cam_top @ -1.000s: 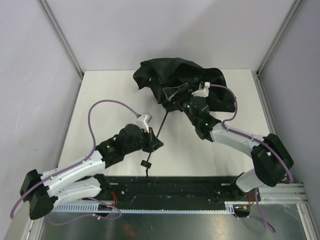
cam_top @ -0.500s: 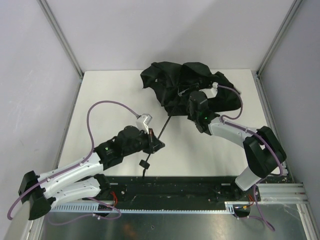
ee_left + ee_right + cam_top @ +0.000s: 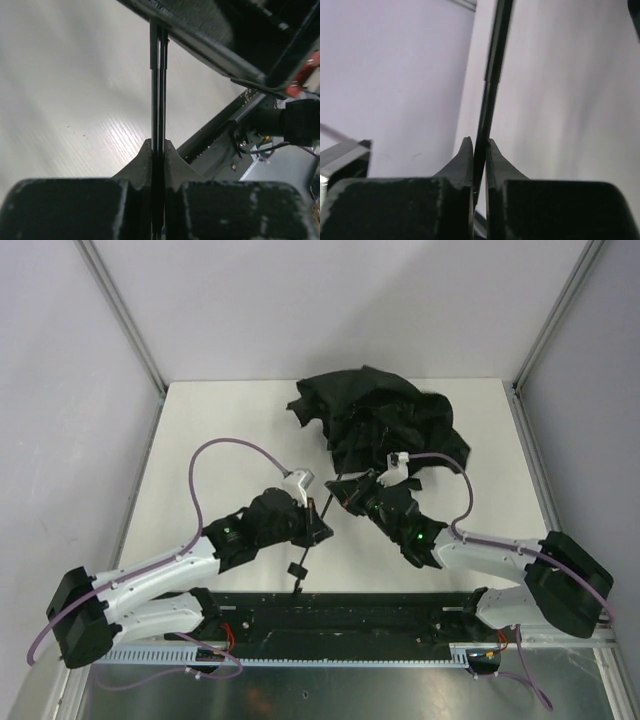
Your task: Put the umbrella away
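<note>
Left gripper (image 3: 318, 530): fingers pinching the umbrella (image 3: 385, 425) shaft (image 3: 157, 85) low down, just above the handle (image 3: 295, 569).
Right gripper (image 3: 352, 502): jaws pressed onto the same shaft higher up, just below the crumpled canopy (image 3: 420, 435) lying far-centre on the table (image 3: 220, 430).
Risk: two close grips on a thin rod. Misaligned pushing could bend it; a slipping grip could snag the ribs.

I'm counting one umbrella (image 3: 385, 420) on one table (image 3: 220, 440). Two arms on my feed, so two grippers: left gripper (image 3: 322, 531) and right gripper (image 3: 351, 502). Two purple cables (image 3: 215, 446), one per arm.
</note>
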Motion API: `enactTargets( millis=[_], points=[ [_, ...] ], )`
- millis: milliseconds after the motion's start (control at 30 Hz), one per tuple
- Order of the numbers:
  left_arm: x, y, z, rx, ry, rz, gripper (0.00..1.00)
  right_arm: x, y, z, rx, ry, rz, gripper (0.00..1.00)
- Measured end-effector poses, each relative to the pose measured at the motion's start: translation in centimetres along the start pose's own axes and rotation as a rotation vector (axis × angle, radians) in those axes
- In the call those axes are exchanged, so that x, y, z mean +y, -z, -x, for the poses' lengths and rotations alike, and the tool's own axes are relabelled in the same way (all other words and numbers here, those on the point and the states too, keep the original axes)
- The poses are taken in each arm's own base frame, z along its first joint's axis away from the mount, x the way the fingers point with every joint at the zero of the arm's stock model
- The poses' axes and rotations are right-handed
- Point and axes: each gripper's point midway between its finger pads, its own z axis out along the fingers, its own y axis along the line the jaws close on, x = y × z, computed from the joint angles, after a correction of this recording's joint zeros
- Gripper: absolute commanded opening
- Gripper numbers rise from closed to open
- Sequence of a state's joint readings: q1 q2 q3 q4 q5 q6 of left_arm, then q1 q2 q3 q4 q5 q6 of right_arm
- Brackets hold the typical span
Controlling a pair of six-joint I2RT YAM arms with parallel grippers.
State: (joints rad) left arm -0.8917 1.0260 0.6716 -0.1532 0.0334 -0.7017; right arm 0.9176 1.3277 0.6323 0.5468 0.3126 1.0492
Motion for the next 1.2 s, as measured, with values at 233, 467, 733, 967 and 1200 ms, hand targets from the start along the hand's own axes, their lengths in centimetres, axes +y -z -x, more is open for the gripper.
enactTargets(
  millis=[233,467,733,967,1200],
  points=[
    [-2.1,-0.1,1.0,-0.044,-0.042,-0.079,0.0,2.0,1.5,3.1,-0.01,-0.064,0.108,0.39],
    [-1.4,1.0,1.6,-0.076,-0.028,-0.044,0.0,-1.0,0.9,10.3,-0.199,-0.008,0.013,0.8],
    [-1.0,0.9,0.7,-0.054,-0.034,-0.026,0.0,-0.5,-2.0,13.7,-0.314,-0.044,-0.107,0.64],
    [-1.0,0.9,0.7,-0.063,-0.031,-0.012,0.0,-2.7,-4.3,14.7,-0.359,-0.08,-0.25,0.33],
    [-1.2,1.0,0.4,-0.055,-0.039,-0.019,0.0,-4.4,-4.0,14.5,-0.356,-0.079,-0.32,0.38]
  ],
)
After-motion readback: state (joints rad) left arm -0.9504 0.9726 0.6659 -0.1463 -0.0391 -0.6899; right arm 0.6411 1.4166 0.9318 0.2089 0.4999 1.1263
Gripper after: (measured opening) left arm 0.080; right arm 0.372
